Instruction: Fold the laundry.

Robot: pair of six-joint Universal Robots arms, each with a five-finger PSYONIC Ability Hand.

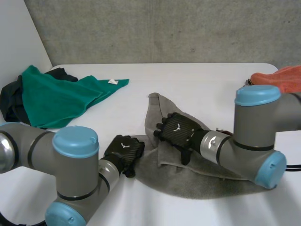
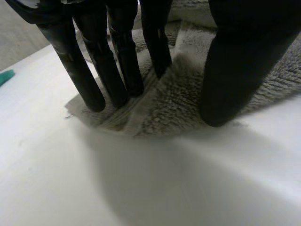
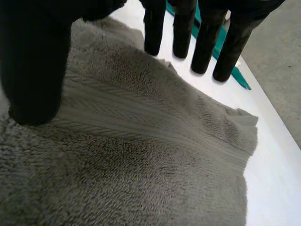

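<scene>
A grey towel (image 1: 202, 174) lies rumpled on the white table (image 1: 197, 80), with one flap reaching toward the back. My left hand (image 1: 123, 150) is at the towel's near left corner. In the left wrist view its fingers (image 2: 117, 61) and thumb bear down on that corner of the towel (image 2: 178, 99), with the cloth bunched between them. My right hand (image 1: 178, 128) is over the towel's middle, fingers straight. In the right wrist view its fingers (image 3: 207, 37) and thumb hover over the towel (image 3: 141, 141).
A green cloth (image 1: 61, 96) is spread at the back left, over a dark garment (image 1: 11, 101). An orange cloth (image 1: 282, 77) sits at the table's back right edge. A concrete wall runs behind the table.
</scene>
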